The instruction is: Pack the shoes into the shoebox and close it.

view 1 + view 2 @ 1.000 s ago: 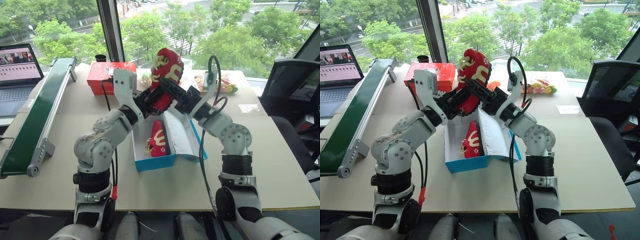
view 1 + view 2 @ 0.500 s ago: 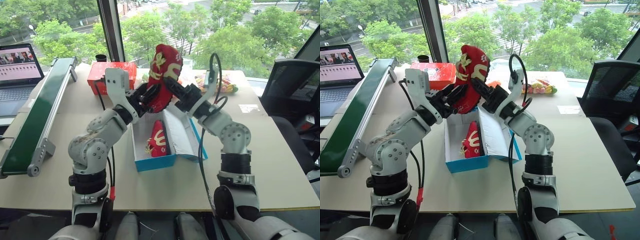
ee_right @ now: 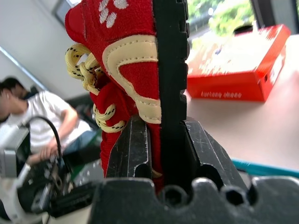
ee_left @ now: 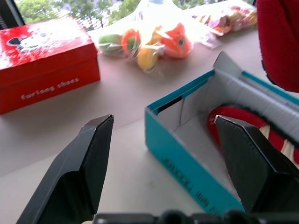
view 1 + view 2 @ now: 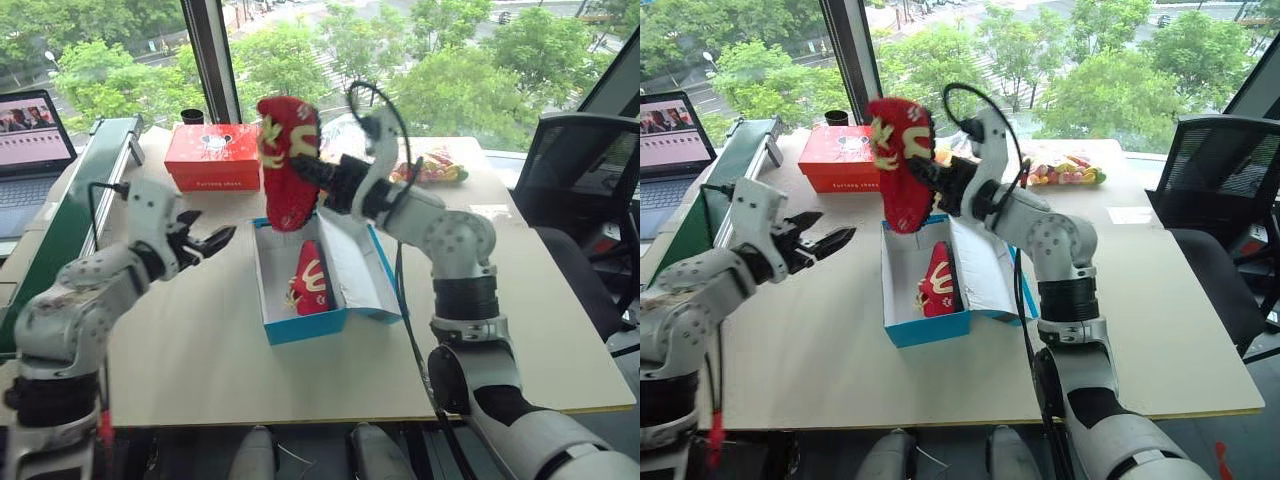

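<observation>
Right hand (image 5: 318, 185) clamps one fuzzy red shoe (image 5: 286, 160) upright over the open blue cardboard shoebox (image 5: 300, 325); another shoe (image 5: 310, 280) lies inside. Left hand (image 5: 205, 243) gapes empty beside it, its wrist view revealing bagged toys (image 4: 154, 42).

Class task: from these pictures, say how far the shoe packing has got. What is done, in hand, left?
Done: one shoe lies in the open blue shoebox. In hand: the right gripper holds the second shoe above the box; the left gripper is open, off to the side. Left: set it in, close the lid.
</observation>
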{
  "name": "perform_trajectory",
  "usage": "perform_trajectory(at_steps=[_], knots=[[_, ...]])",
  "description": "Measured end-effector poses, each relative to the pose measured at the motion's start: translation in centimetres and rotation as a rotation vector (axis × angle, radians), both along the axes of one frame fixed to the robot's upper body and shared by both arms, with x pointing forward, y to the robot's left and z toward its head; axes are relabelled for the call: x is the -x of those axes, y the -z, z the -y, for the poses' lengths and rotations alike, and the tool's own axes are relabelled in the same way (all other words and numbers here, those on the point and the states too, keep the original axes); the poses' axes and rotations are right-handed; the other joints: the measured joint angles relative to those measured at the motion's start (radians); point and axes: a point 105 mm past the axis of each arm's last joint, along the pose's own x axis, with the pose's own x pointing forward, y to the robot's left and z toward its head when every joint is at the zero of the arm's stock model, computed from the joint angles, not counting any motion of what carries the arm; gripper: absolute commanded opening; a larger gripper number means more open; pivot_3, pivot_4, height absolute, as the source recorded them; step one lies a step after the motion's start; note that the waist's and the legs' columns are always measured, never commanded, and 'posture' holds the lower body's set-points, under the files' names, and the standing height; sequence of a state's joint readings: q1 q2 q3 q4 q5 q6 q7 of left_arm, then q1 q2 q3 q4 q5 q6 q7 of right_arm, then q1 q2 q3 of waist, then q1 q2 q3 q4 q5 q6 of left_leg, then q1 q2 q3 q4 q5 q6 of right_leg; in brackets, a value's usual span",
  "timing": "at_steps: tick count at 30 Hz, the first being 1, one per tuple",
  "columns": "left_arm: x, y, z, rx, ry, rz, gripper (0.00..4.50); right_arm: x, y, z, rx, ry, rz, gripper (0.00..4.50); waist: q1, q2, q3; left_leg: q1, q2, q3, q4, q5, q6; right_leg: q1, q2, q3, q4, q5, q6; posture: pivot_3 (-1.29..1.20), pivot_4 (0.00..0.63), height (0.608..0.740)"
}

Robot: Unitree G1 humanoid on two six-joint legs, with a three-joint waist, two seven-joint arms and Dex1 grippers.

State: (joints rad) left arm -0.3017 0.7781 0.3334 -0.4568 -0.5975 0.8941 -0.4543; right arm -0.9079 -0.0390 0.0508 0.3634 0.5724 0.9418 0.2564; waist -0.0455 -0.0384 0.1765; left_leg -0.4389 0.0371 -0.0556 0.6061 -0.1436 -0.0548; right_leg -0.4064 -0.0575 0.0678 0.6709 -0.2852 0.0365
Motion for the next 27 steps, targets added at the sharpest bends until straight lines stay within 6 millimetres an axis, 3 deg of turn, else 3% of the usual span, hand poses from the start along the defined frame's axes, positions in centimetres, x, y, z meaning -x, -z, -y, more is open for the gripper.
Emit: perform_trajectory(at_steps=[4, 8, 12, 14, 23, 27], knots=[[0.2, 0.1, -0.1, 0.007, -0.018, 0.005, 3.72, 0.0, 0.1, 0.4, 0.010, 0.000, -0.008, 0.40, -0.001, 0.000, 0.000, 0.000, 0.000, 0.000, 0.000, 0.000, 0.000, 0.000, 0.000, 0.000, 0.000, 0.000, 0.000, 0.00, 0.150, 0.739], [0.4, 0.4, -0.1, 0.017, -0.031, 0.005, 3.72, 0.7, 2.0, 0.8, 0.208, -0.037, -0.009, 0.40, 0.000, 0.000, 0.000, 0.000, 0.000, 0.000, 0.000, 0.000, 0.000, 0.000, 0.000, 0.000, 0.000, 0.000, 0.000, 0.00, 0.150, 0.739], [0.7, 0.7, 0.3, 0.036, -0.028, 0.010, 3.72, 2.2, 2.3, 0.3, 0.346, -0.139, 0.045, 0.40, 0.003, 0.000, 0.000, 0.000, -0.001, 0.000, 0.001, 0.000, 0.000, 0.001, -0.001, 0.000, 0.000, 0.000, 0.000, 0.00, 0.150, 0.739], [0.9, 1.2, 0.4, 0.040, -0.035, 0.001, 3.77, 2.7, 2.5, 0.3, 0.370, -0.188, 0.050, 1.37, 0.002, 0.000, -0.001, 0.001, -0.001, 0.000, 0.001, 0.000, 0.000, 0.002, -0.001, 0.000, 0.000, 0.000, 0.000, 0.00, 0.150, 0.739], [1.1, 1.7, 0.5, 0.069, -0.063, 0.002, 3.77, 1.6, 3.0, 0.1, 0.437, -0.162, 0.064, 4.31, 0.000, -0.001, -0.001, 0.004, 0.000, 0.000, 0.002, 0.000, 0.000, 0.003, 0.000, 0.000, 0.001, 0.000, 0.000, 0.00, 0.150, 0.739], [0.9, 1.2, 0.8, 0.072, -0.049, 0.016, 3.77, -0.1, 1.3, 0.5, 0.386, -0.062, 0.124, 4.46, -0.001, -0.001, -0.001, 0.004, 0.000, 0.000, 0.002, 0.000, 0.000, 0.002, 0.001, 0.001, 0.004, 0.000, 0.000, 0.00, 0.150, 0.739]])
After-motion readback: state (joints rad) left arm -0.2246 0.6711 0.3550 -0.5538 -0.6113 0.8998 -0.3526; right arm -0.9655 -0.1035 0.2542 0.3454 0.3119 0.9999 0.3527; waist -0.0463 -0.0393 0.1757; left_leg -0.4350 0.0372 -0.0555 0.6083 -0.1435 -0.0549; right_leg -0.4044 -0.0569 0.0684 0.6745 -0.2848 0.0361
